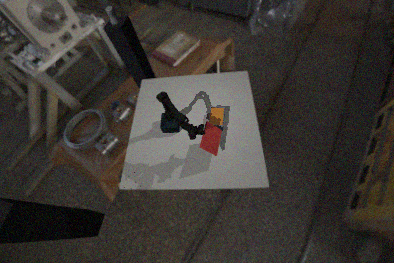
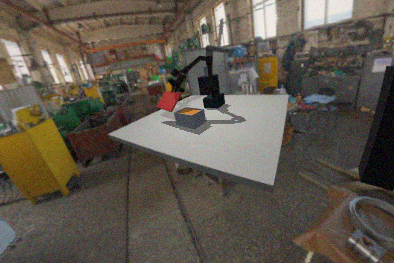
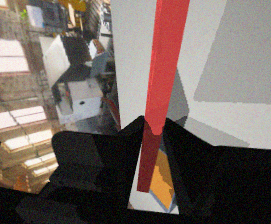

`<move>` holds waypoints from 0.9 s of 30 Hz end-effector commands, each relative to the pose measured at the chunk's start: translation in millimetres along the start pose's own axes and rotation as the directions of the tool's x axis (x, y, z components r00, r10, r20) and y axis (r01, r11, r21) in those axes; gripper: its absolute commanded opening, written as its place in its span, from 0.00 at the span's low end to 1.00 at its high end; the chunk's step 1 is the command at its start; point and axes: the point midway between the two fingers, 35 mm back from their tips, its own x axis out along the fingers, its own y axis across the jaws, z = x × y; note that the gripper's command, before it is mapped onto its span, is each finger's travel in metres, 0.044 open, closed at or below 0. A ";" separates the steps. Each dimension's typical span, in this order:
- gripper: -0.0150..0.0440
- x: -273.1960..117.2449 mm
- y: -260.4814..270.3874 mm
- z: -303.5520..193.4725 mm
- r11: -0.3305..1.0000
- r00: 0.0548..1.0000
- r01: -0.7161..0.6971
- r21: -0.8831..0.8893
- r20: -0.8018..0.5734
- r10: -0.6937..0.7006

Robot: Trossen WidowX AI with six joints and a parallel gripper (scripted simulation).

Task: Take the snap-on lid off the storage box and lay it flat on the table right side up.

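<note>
The red lid (image 1: 211,139) (image 2: 169,101) (image 3: 168,50) is off the box and held tilted in the air, above the table and to one side of the box. My gripper (image 1: 204,129) (image 2: 174,91) (image 3: 153,120) is shut on one edge of the lid. In the wrist view the lid shows nearly edge-on, running up from between the fingers. The grey-blue box (image 2: 189,119) stands open on the table, with its orange inside showing. In the top view the lid and arm hide part of the box.
The white table (image 1: 242,167) (image 2: 235,149) carries the arm's dark base (image 1: 170,123) (image 2: 214,100), which stands a short way from the box. The lid's shadow falls on the table beside the box. A wooden bench (image 1: 95,159) lies beyond the table's edge.
</note>
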 end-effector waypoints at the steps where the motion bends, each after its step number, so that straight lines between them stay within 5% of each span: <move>1: 0.25 -2.5 6.5 8.9 1.000 1.000 -0.016 -0.015 0.003 0.016; 27: 0.25 -3.3 3.5 37.3 1.000 1.000 -0.016 -0.017 0.004 0.016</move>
